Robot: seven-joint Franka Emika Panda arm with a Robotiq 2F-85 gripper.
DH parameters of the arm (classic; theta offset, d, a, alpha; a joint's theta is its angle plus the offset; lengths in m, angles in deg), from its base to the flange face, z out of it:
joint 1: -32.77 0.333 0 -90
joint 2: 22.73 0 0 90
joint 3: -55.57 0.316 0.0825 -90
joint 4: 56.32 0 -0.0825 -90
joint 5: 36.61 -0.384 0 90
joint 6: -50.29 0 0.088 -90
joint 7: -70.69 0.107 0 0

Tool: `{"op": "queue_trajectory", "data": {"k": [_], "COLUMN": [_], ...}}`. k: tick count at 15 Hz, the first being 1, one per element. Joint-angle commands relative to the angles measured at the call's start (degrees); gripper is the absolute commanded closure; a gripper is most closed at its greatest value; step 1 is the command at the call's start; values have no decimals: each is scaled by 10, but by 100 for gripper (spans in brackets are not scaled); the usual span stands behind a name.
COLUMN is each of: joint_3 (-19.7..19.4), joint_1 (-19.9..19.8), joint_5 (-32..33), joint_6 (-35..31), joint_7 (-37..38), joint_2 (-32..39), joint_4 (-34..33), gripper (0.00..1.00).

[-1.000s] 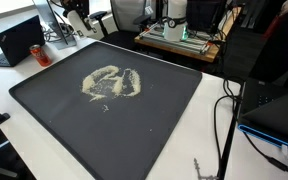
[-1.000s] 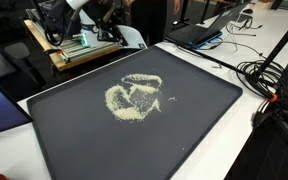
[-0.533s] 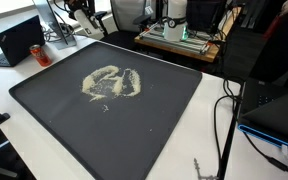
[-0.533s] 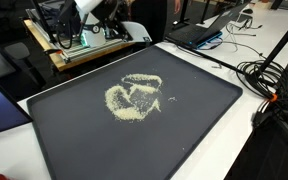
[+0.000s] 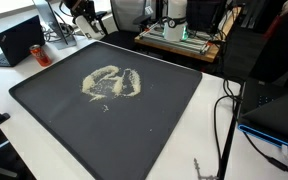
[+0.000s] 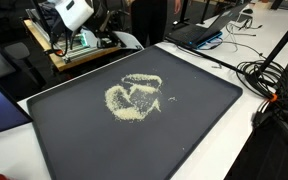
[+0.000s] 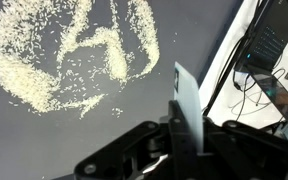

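Rice (image 7: 64,60) lies scattered in loose loops on a black tray (image 7: 44,140), at the left of the wrist view. Right of it, the gripper (image 7: 184,132) is clamped tight on a thin pale card (image 7: 187,95), held edge-on above the tray. In an exterior view the rice (image 5: 112,83) sits near the tray's middle. Risk: a card pinched so narrowly may twist or slip on contact, flicking grains over the rim toward the cables (image 5: 224,110) at right.
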Motion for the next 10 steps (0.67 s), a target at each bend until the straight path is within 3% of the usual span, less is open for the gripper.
{"op": "queue_trajectory", "data": {"k": [1, 10], "joint_3": [-7, -19], "joint_1": [-6, -9], "joint_5": [-20, -17], "joint_6": [-12, -18], "joint_7": [2, 3], "joint_2": [-10, -18], "joint_4": [30, 69], "gripper": [99, 99]}}
